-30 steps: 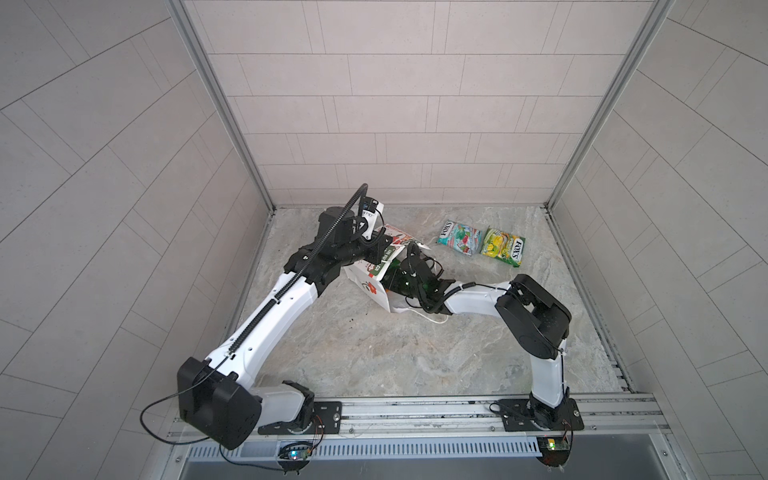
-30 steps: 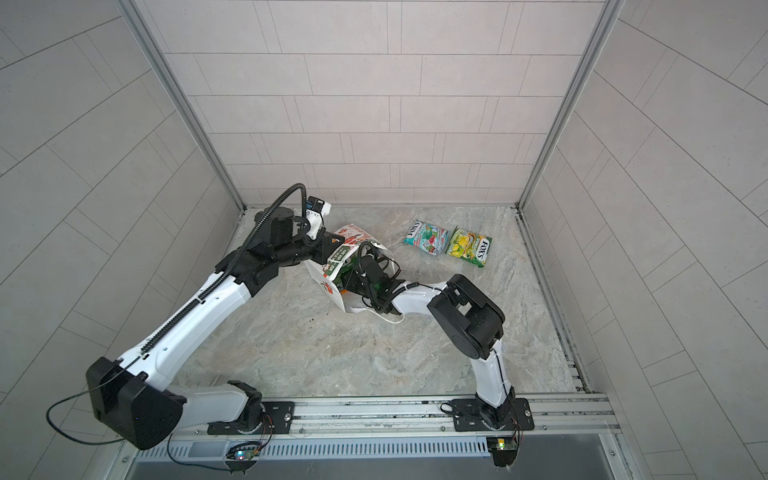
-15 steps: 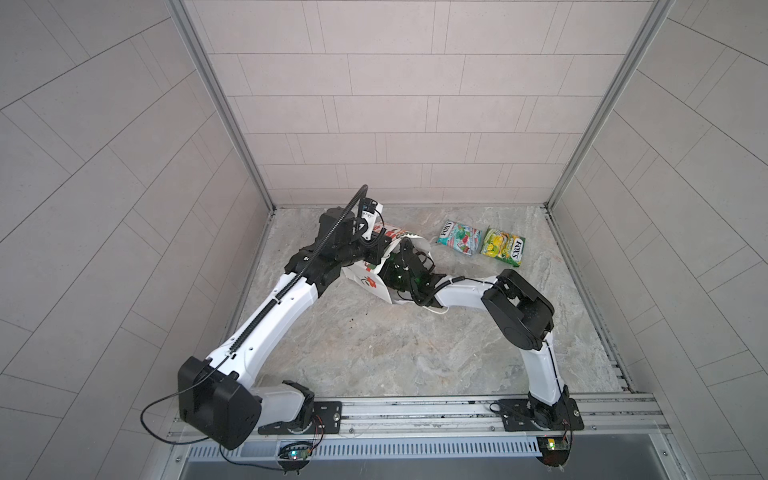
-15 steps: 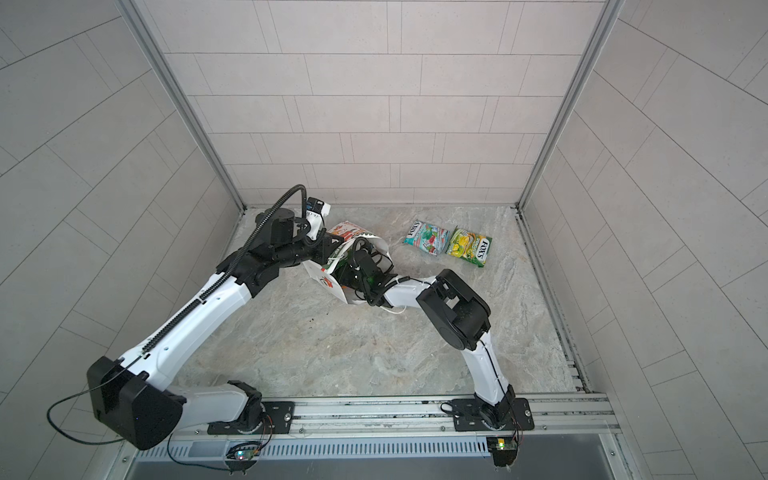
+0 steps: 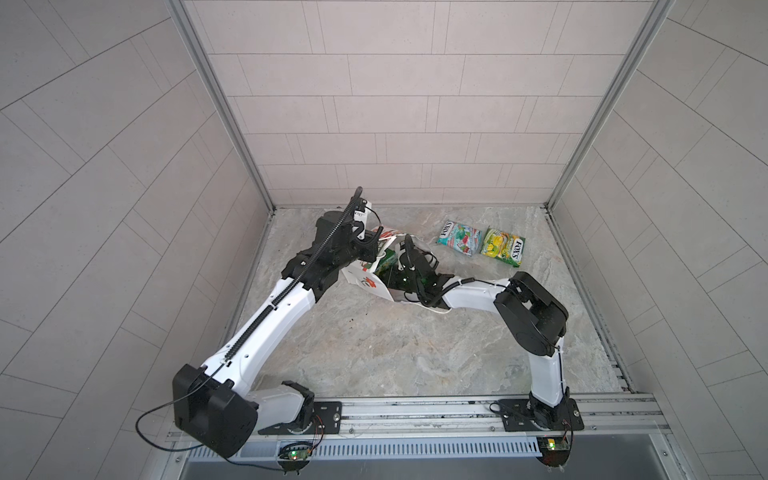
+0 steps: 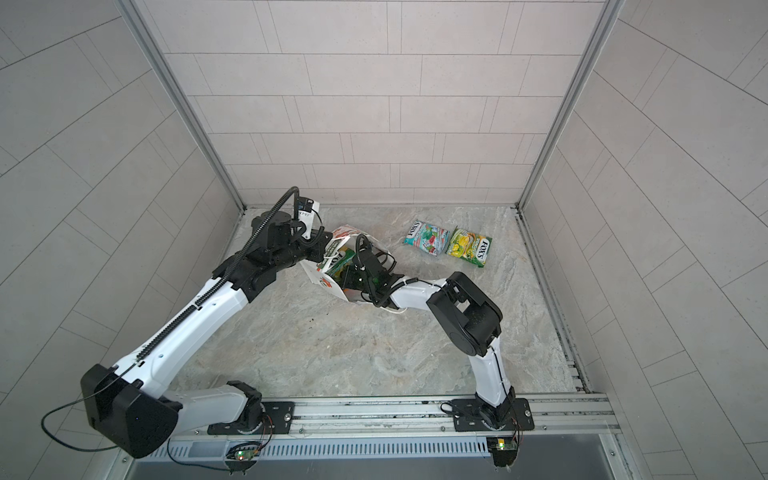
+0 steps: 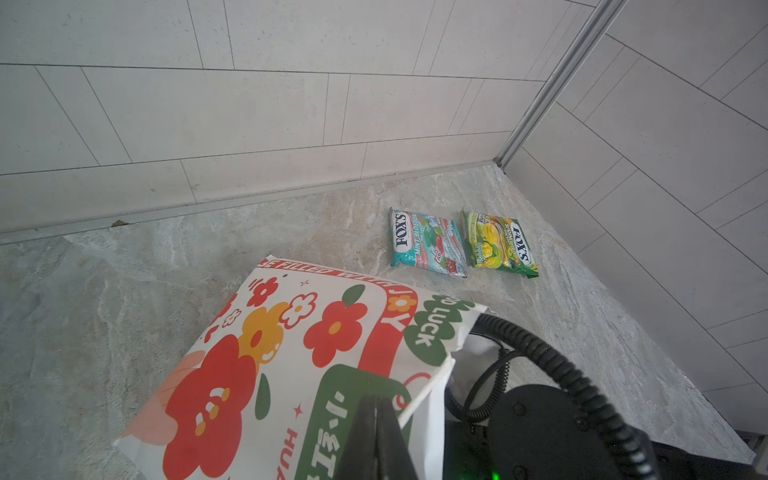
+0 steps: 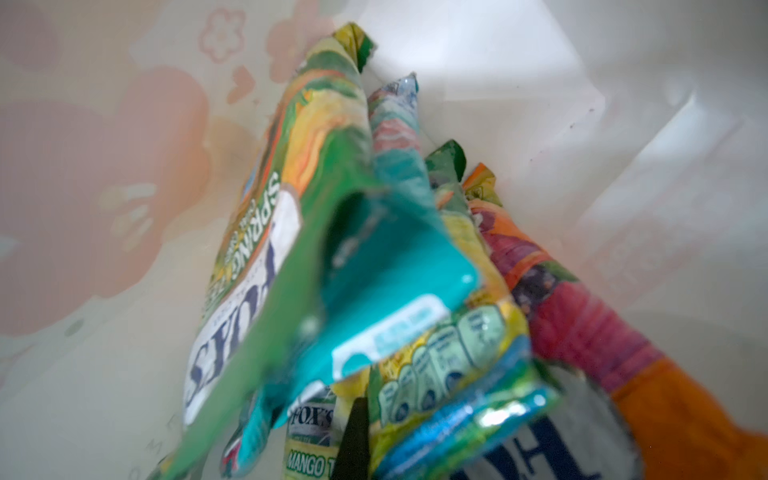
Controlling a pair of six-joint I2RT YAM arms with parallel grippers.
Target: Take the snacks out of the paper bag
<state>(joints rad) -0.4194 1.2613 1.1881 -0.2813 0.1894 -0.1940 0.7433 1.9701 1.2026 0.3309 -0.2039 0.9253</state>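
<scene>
The bench [image 5: 374, 353] is a pale marbled slab with tiled walls on three sides. The left arm [image 5: 266, 328] reaches across it toward the far middle. The right arm [image 5: 532, 307] folds in from the right to meet it.

Between their ends, left of centre and toward the far side, the paper bag [image 5: 365, 279] lies tipped over, its mouth facing the right arm. The left jaws are pressed flat together on the paper at the bag's rim, holding the mouth up off the bench.

Several snacks [image 8: 257, 232] are stacked on edge inside the bag, in green-yellow, teal and red-orange prints. Two more are already out at the far right. A teal-red packet [image 5: 459, 242] and a green-yellow packet [image 5: 503, 251] lie flat there, just beside each other and well apart from the bag.

The right jaws are deep in the bag and fully closed. Packet edges crowd both sides of them, and I cannot tell which one they pinch, if any.

The step in hand looks like drawing one packet out.
- The pull should run straight back along the bag's length, so the glossy film does not slide out of the grip.
- The left jaws should keep the rim raised and steady, so the paper neither folds over the mouth nor drags along.
- If neighbouring packets ride out too, a slower pull should shed them.
</scene>
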